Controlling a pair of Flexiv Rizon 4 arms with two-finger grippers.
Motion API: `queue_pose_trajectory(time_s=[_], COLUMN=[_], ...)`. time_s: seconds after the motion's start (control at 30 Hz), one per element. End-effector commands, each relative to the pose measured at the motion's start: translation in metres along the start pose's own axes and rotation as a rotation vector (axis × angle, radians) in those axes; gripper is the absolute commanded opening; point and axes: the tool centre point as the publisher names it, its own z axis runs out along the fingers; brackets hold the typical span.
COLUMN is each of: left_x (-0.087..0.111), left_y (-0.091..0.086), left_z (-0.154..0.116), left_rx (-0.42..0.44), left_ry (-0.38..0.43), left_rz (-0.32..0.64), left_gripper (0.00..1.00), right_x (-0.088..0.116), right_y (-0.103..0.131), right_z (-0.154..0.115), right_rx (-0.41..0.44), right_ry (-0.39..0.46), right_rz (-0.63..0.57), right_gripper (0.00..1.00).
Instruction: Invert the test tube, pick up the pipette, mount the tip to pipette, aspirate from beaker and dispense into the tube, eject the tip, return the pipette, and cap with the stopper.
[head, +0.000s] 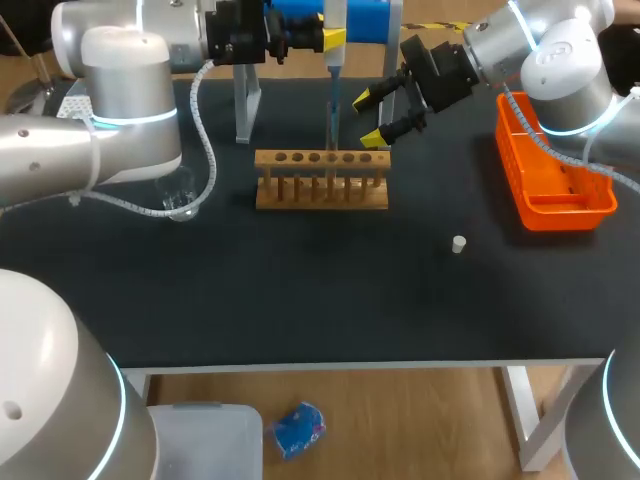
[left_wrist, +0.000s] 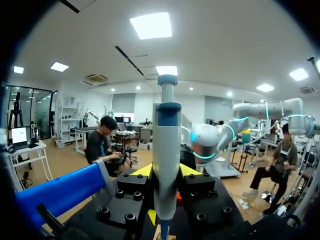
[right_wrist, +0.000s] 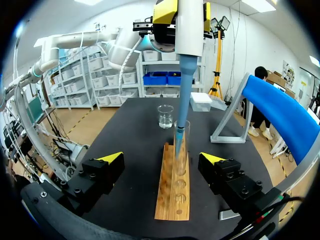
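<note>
The long light-brown wooden tube rack (head: 321, 180) shows smooth, satin-finished grain. The flat black table top (head: 300, 300) looks matt. The blue-and-grey plastic pipette (left_wrist: 166, 160) has a faint sheen, and the small clear glass beaker (right_wrist: 165, 116) glints. The orange latticed plastic basket (head: 562, 213) is glossy, as is my left arm's rounded silver-white shell (head: 125, 75).

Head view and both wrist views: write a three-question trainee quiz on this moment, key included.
1. True or false: the right gripper is shut on the clear glass test tube.
2. Which holds the grey-and-blue pipette? A) left gripper B) right gripper C) neither gripper
3. Fill in: the small white stopper lies on the black ____.
Key: 1 false; 2 A; 3 table.
</note>
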Motion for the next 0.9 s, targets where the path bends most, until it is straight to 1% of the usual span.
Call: queue_pose_trajectory(time_s=[0.03, 0.9], left_x=[0.0007, 0.0010], left_y=[0.0001, -0.0002], left_z=[0.0011, 0.0009], left_rx=[-0.001, -0.007], left_ry=[-0.005, -0.015], left_rz=[0.001, 0.005], left_gripper=[0.00, 0.00], right_x=[-0.0003, -0.0003], right_y=[-0.0001, -0.0001], right_z=[0.0004, 0.0004], right_rx=[0.001, 0.001], right_ry=[0.000, 0.000], right_rz=[0.000, 0.000], right_gripper=[1.00, 1.00])
